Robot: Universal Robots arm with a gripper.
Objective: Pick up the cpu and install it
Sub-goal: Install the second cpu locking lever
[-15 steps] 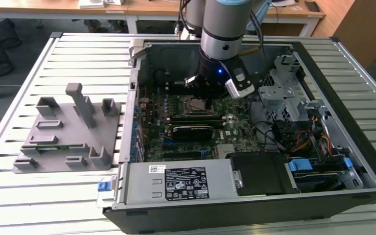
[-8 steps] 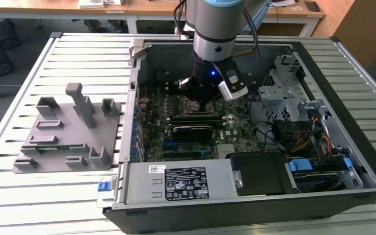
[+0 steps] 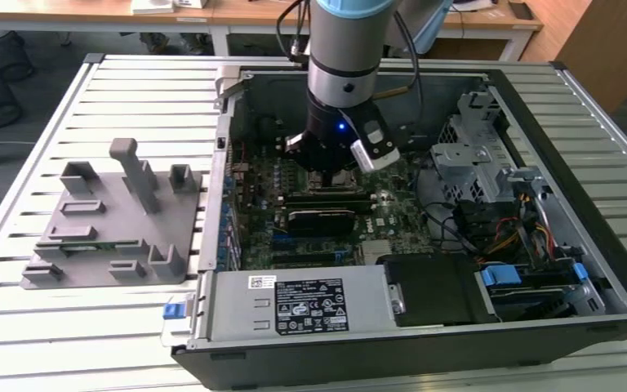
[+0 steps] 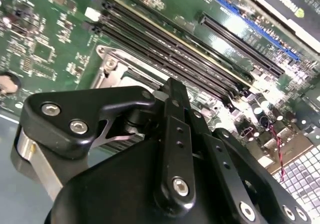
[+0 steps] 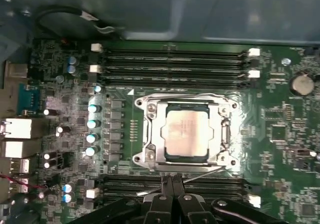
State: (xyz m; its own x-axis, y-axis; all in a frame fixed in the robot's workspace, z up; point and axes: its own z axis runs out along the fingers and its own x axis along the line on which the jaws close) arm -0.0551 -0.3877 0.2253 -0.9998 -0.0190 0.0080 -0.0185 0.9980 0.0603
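Note:
The cpu (image 5: 187, 133), a silvery square chip, lies flat inside the metal socket frame (image 5: 150, 134) on the green motherboard (image 5: 290, 134). My gripper (image 5: 172, 184) hovers just beside the socket, over the memory slots, with its black fingers (image 5: 165, 200) pressed together and nothing between them. In the exterior view the gripper (image 3: 330, 173) reaches down into the open computer case (image 3: 531, 90), low over the board. In the second wrist view the black finger linkage (image 4: 172, 134) is in front, and a corner of the socket frame (image 4: 117, 67) shows behind it.
Black memory slots (image 5: 175, 64) run on both sides of the socket. A power supply with a label (image 3: 291, 306) sits at the case's near edge, with a drive cage (image 3: 477, 155) and cables (image 3: 509, 237) on the exterior view's right. A grey fixture (image 3: 117, 220) stands on the slatted table.

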